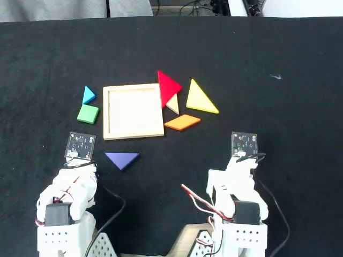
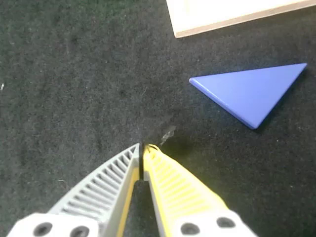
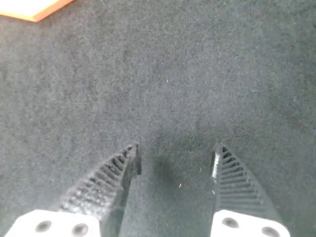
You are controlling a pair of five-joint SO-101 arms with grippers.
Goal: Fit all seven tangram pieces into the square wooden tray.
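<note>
The square wooden tray [image 1: 133, 130] lies on the black cloth with nothing in it. Left of it sit a small blue triangle [image 1: 88, 95] and a green square [image 1: 88, 114]. At its right edge lie a red triangle [image 1: 168, 85], a cream triangle [image 1: 173, 103], a yellow triangle [image 1: 200, 97] and an orange parallelogram [image 1: 182, 122], whose corner shows as an orange piece [image 3: 34, 9] in the right wrist view. A dark blue triangle [image 1: 122, 159] [image 2: 252, 94] lies in front of the tray. My left gripper [image 2: 142, 149] is shut and empty beside it. My right gripper [image 3: 175, 160] is open over bare cloth.
Both arms rest folded near the table's front edge, the left arm [image 1: 69, 198] and the right arm [image 1: 236, 193]. The tray's corner [image 2: 207, 19] shows beyond the dark blue triangle. Cables and a grey surface lie past the cloth's far edge.
</note>
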